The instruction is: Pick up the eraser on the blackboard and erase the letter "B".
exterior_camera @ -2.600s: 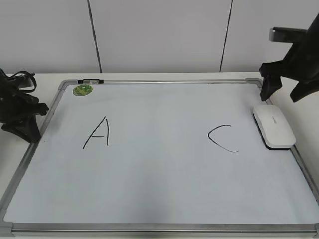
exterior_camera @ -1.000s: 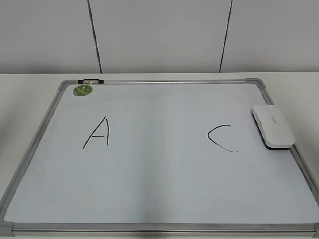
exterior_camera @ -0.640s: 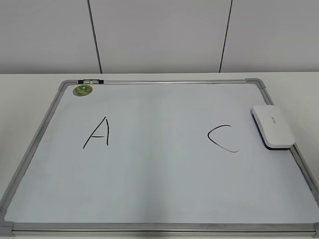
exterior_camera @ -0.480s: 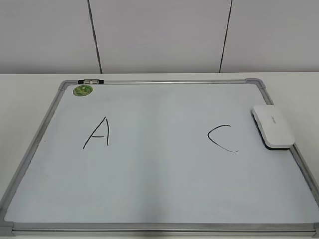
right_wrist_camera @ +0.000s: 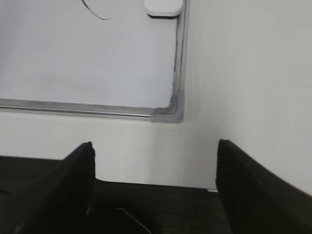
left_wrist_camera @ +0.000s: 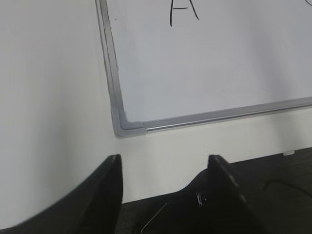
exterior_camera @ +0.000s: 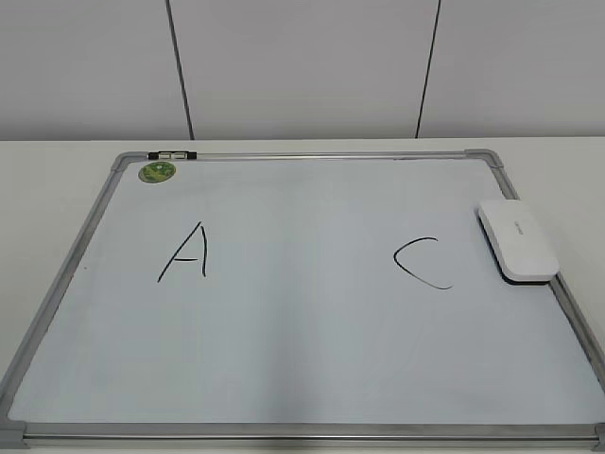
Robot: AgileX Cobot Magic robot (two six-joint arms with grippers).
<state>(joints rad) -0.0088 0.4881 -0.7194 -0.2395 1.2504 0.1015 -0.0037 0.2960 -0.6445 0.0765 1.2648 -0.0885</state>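
The eraser (exterior_camera: 516,240) lies on the blackboard (exterior_camera: 302,430) toward the tabletop's (exterior_camera: 57,161) right edge, just beside the "C" (exterior_camera: 422,262). No "B" shows, so erasing looks finished. Both end effectors (left_wrist_camera: 163,168) (right_wrist_camera: 153,148) hang released at the near edge, grasping nothing.

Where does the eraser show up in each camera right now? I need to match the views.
Exterior view: eraser lies at the blackboard's right edge, right of the letter C.
Left wrist view: not in it.
Right wrist view: eraser at the top edge, cut off, beside the right frame.
Shared landmark: the C, left of the eraser in both.
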